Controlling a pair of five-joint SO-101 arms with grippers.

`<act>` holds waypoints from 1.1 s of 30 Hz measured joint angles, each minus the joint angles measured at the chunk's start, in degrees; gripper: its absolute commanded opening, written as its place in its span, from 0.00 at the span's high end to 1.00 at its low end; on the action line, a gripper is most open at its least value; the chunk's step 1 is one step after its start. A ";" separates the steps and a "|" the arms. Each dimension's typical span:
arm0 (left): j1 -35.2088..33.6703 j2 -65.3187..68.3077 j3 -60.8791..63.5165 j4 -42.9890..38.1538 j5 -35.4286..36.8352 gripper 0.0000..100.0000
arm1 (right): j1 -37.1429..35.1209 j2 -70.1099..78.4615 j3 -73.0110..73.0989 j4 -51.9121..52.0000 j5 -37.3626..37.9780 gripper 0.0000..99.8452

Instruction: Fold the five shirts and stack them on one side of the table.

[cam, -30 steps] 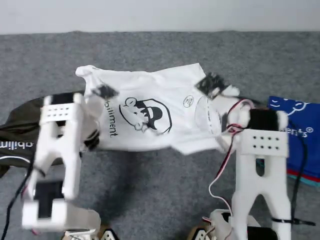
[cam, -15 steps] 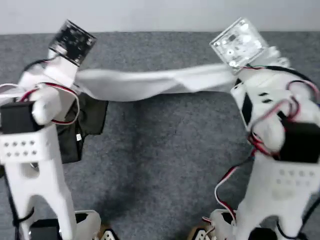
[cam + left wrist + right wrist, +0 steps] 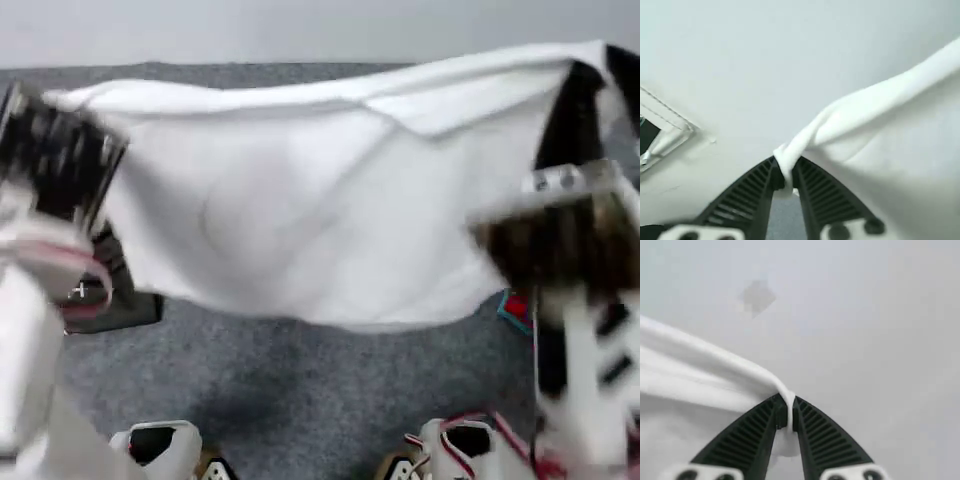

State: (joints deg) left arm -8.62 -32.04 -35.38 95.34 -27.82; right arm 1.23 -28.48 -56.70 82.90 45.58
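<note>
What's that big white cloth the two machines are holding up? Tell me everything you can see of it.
It is a white shirt, soft thin cloth by its look, hanging spread wide in the air above the grey table. Its upper edge stretches from side to side; the lower edge hangs loose. The side toward the high view looks plain. The left claw is shut on a bunched bit, the right claw on a pinched edge.

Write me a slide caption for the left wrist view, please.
Left gripper pinching a bunched edge of the white shirt.
</note>
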 measured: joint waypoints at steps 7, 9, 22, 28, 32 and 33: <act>0.00 -6.51 -1.49 4.04 -3.69 0.99 | 2.29 -1.23 -8.18 7.65 4.31 0.99; 0.00 -6.68 -1.32 4.04 -3.96 0.99 | 2.90 -1.05 -8.44 10.11 4.48 0.99; 0.62 -6.77 24.09 0.88 -6.86 0.99 | 3.08 0.53 6.07 13.01 4.57 0.99; 0.62 -4.66 45.01 -18.99 -8.35 0.99 | 3.08 6.42 25.05 1.58 1.93 0.99; 0.70 3.78 50.29 -33.41 -8.35 0.99 | 1.93 10.29 37.27 -11.08 1.41 0.99; 0.70 6.42 50.29 -36.22 -8.35 0.99 | 1.67 11.34 40.26 -14.51 1.41 0.99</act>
State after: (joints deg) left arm -7.91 -25.63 14.90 59.12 -36.18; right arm 2.90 -17.14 -16.44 68.40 46.99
